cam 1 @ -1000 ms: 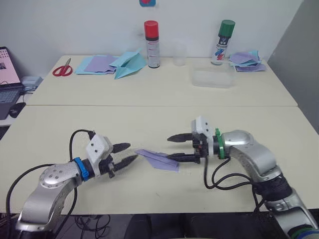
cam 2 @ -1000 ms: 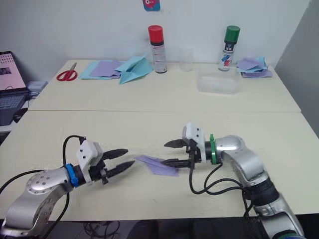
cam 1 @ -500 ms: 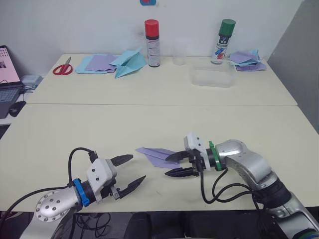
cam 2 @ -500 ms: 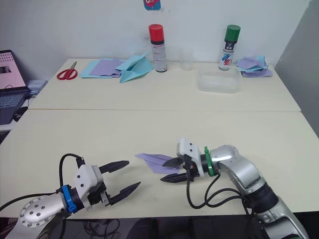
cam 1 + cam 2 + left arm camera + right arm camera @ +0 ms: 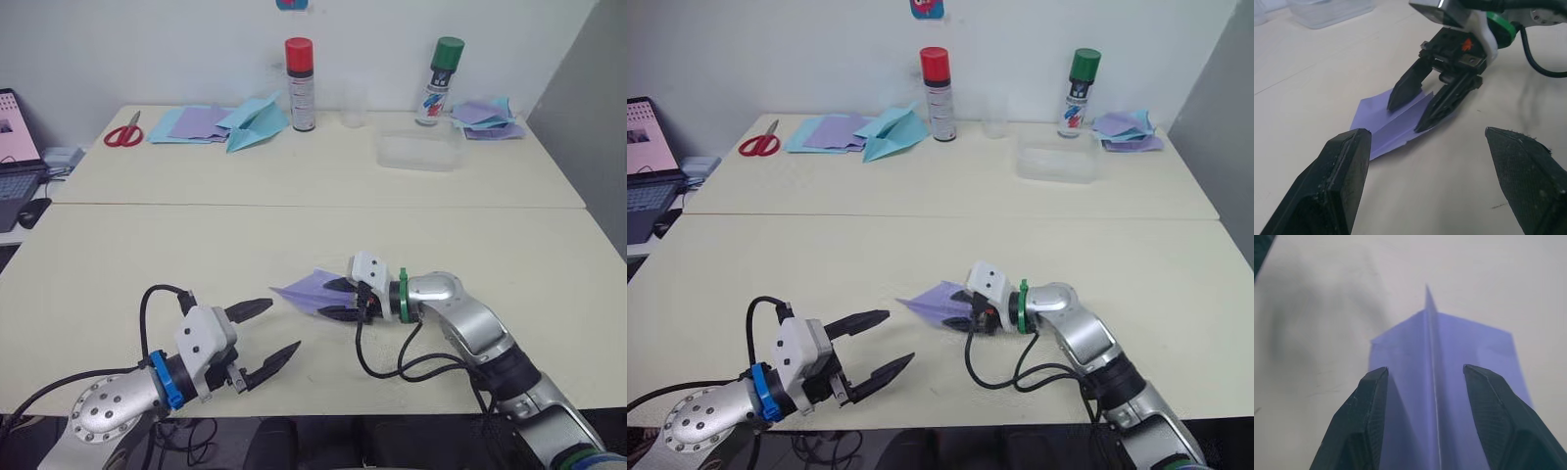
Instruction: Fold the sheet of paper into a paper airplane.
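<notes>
The sheet of paper [image 5: 306,290] lies on the near table as a lavender folded shape with a centre ridge and a pointed nose [image 5: 1370,111] facing my left arm. My right gripper [image 5: 333,300] reaches over its tail end. Its two fingers [image 5: 1362,417] are apart, one on each side of the ridge [image 5: 1433,357], so it is open. My left gripper [image 5: 282,327] hovers open near the table's front edge, a short way from the nose and touching nothing. The right gripper [image 5: 1406,116] straddling the paper also appears in the left wrist view.
On the far table are red scissors [image 5: 122,133], a pile of purple and blue sheets [image 5: 191,124], a light-blue paper plane [image 5: 253,122], a red-capped can [image 5: 299,83], a clear cup [image 5: 353,106], a clear box [image 5: 419,152], a green-capped can [image 5: 438,80] and more sheets [image 5: 485,116]. A laptop [image 5: 15,147] sits far left.
My right gripper has slid toward the paper's nose and narrowed its fingers around the ridge, and the paper's wings have risen. My left gripper drew back toward the table's front edge.
</notes>
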`<state>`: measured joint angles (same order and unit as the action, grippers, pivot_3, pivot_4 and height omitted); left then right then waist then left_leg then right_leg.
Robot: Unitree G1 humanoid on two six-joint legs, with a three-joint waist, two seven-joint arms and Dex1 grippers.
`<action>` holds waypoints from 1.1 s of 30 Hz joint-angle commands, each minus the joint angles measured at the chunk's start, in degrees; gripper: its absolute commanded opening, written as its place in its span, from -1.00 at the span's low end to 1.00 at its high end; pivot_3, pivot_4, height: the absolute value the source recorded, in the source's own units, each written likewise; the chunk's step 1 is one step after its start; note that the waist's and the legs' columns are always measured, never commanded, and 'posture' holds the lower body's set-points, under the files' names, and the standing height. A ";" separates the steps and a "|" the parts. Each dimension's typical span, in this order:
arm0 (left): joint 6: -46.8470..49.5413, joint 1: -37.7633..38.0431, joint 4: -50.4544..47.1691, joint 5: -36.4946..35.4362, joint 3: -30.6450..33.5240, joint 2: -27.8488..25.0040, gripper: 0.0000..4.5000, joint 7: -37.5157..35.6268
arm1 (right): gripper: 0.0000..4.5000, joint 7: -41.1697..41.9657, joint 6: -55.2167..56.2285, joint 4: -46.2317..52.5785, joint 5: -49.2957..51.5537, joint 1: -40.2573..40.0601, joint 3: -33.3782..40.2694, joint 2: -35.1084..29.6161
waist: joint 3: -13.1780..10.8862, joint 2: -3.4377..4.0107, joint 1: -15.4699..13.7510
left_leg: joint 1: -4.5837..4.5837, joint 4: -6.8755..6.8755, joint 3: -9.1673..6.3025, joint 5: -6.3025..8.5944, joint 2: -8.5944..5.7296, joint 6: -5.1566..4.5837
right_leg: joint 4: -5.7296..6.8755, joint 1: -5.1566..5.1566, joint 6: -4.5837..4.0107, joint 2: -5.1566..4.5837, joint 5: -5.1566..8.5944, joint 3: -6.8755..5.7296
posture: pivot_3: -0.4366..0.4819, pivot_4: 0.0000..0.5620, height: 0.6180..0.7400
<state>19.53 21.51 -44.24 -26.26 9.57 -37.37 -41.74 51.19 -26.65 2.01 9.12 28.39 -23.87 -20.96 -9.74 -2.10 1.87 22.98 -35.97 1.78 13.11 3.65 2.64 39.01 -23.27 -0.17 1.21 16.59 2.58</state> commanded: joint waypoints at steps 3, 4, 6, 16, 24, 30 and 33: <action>0.56 -0.94 -2.10 -1.20 1.04 -0.03 0.82 1.17 | 0.13 -1.35 0.42 -1.69 -1.95 1.49 0.26 1.26 | 0.00 0.00 0.00 | 0.00 0.00 0.00 0.00 0.00 0.00 | 0.00 0.00 0.00 0.00 0.00 0.00 | -0.05 -0.47 1.00; 0.56 -0.98 -2.09 -1.23 1.01 -0.03 0.82 1.28 | 0.13 -1.21 0.87 -2.02 -2.42 1.53 0.03 1.17 | 0.00 0.00 0.00 | 0.00 0.00 0.00 0.00 0.00 0.00 | 0.00 0.00 0.00 0.00 0.00 0.00 | -0.05 -0.47 1.00; 0.46 -0.95 -2.02 -1.26 1.09 0.01 0.82 1.44 | -0.04 -0.58 1.57 -2.32 -2.86 1.49 -0.31 1.05 | 0.00 0.00 -0.01 | 0.00 -0.01 0.01 0.00 0.00 0.00 | 0.00 0.00 0.00 0.00 0.00 0.02 | -0.05 -0.47 1.00; -0.28 0.75 -1.38 -1.20 2.42 1.25 0.82 1.64 | -0.99 1.34 4.05 -2.27 -4.69 0.43 -1.68 0.79 | 0.00 0.00 0.00 | -0.01 -0.02 -0.01 0.00 0.01 0.00 | 0.02 0.01 -0.01 0.03 -0.01 0.00 | -0.05 -0.47 1.00; 1.92 -0.97 -2.11 -3.54 4.60 2.05 0.82 3.86 | -0.99 -0.85 4.29 -3.08 -4.23 -0.33 0.56 1.69 | 0.00 0.00 -0.01 | -0.01 -0.06 -0.02 0.00 0.01 0.00 | 0.05 0.03 -0.01 0.04 -0.01 -0.01 | -0.05 -0.47 1.00; 3.07 -0.40 -3.26 -6.61 6.11 1.62 0.99 3.69 | -1.00 -0.74 3.76 -2.24 -4.14 -1.03 0.69 1.61 | 0.01 -0.01 -0.01 | -0.01 -0.08 -0.01 0.00 0.01 0.00 | 0.05 0.04 -0.02 0.04 -0.02 0.01 | -0.05 -0.47 1.00; 3.26 -0.09 -3.48 -7.06 6.46 1.48 0.99 3.70 | -1.00 -0.55 3.82 -2.15 -4.20 -1.08 0.66 1.45 | 0.01 -0.01 -0.01 | -0.02 -0.08 -0.02 0.00 0.01 0.00 | 0.06 0.04 -0.02 0.04 -0.02 0.00 | -0.05 -0.47 1.00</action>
<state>23.30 21.41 -45.35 -32.26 14.64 -35.61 -38.12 50.63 -23.32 -1.65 4.55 27.56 -24.14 -19.49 -9.74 -2.11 1.86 22.97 -36.05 1.75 13.11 3.65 2.64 39.07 -23.22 -0.19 1.25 16.56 2.58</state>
